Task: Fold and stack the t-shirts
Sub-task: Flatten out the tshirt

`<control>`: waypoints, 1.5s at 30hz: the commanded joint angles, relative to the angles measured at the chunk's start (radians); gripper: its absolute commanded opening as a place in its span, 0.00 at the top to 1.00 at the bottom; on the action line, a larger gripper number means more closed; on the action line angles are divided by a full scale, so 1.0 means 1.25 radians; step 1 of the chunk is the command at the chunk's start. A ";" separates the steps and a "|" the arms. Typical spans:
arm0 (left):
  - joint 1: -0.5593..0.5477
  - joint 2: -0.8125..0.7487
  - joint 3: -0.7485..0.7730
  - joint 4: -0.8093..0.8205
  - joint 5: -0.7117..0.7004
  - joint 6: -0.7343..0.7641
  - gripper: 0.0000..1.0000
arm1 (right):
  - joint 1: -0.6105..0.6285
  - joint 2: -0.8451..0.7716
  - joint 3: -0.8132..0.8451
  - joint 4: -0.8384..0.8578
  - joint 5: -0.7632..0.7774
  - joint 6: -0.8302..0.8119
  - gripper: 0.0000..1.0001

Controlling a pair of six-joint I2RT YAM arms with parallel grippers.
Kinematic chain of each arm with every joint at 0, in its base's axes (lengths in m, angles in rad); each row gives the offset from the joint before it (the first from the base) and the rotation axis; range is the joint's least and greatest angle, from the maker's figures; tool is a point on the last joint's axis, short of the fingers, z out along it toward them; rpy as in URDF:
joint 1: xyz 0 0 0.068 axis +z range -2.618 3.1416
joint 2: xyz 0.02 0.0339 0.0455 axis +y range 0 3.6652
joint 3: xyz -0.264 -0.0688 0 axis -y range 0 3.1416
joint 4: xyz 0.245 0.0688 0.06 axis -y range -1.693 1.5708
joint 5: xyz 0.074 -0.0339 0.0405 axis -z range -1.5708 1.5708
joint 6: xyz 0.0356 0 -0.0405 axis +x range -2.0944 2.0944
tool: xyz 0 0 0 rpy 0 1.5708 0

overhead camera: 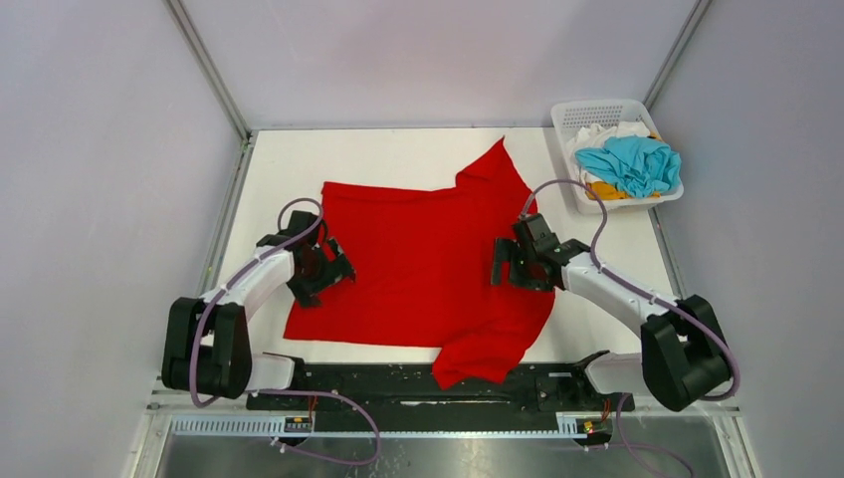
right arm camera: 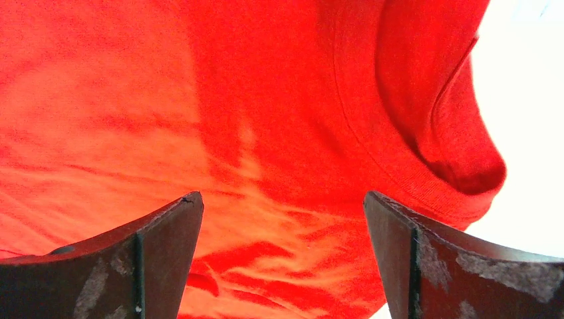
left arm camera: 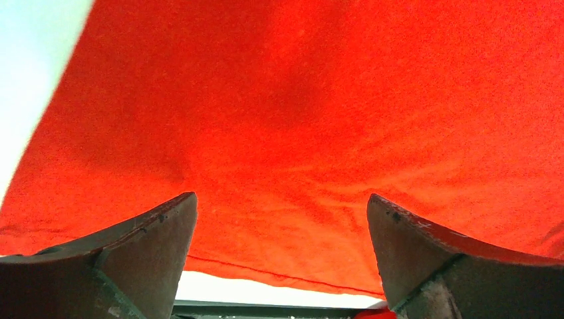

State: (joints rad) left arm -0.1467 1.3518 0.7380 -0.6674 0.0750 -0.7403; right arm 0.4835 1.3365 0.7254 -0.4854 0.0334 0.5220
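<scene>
Cloth covered most of the desk (overhead camera: 398, 149): the red t-shirt (overhead camera: 428, 259) lay opened out flat across its middle, presumably so that its edges could be found and folded. One sleeve pointed toward 1 o'clock. The other, at about 5 o'clock, drooped over the near edge onto the black mounting rail, so the garment was not yet squared up.

At 2 o'clock, well apart from the working area, sat the white basket (overhead camera: 572, 115). It held the turquoise-blue shirt (overhead camera: 629, 164) on top, with the white shirt (overhead camera: 602, 134) and a sliver of the orange-yellow shirt (overhead camera: 607, 191) bunched beneath. They seemed parked there to wait their turn, out of the arms' way.

The left pincer (overhead camera: 336, 269) hung over the shirt's 9 o'clock side, near the hem edge. Its jaws were spread wide with nothing between them, only red fabric below. The right pincer (overhead camera: 500, 267) mirrored it at the 3 o'clock side, beside the ribbed collar, likewise released and empty. Whether either touched the cloth could not be told. Their matched placement suggested a paired grasp of opposite sides for the first fold, which had not yet begun.
</scene>
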 commanded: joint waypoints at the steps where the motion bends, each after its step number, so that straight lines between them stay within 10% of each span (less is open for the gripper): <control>1: 0.000 -0.049 0.040 -0.053 -0.056 0.002 0.01 | 0.000 -0.046 0.108 -0.003 0.073 -0.040 0.01; 28: 0.000 0.347 0.415 0.066 0.083 -0.004 0.01 | -0.168 0.402 0.359 0.018 -0.049 -0.042 0.02; 39: 0.010 0.354 0.384 0.070 0.080 -0.001 0.01 | -0.169 0.320 0.349 -0.091 0.202 -0.008 0.01; 45: 0.014 0.369 0.475 0.099 0.090 -0.022 0.01 | -0.170 0.272 0.325 -0.006 0.143 -0.088 0.01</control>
State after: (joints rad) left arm -0.1364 1.8008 1.2259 -0.6033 0.1673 -0.7467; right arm 0.2684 1.7515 1.1416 -0.5484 0.1940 0.4686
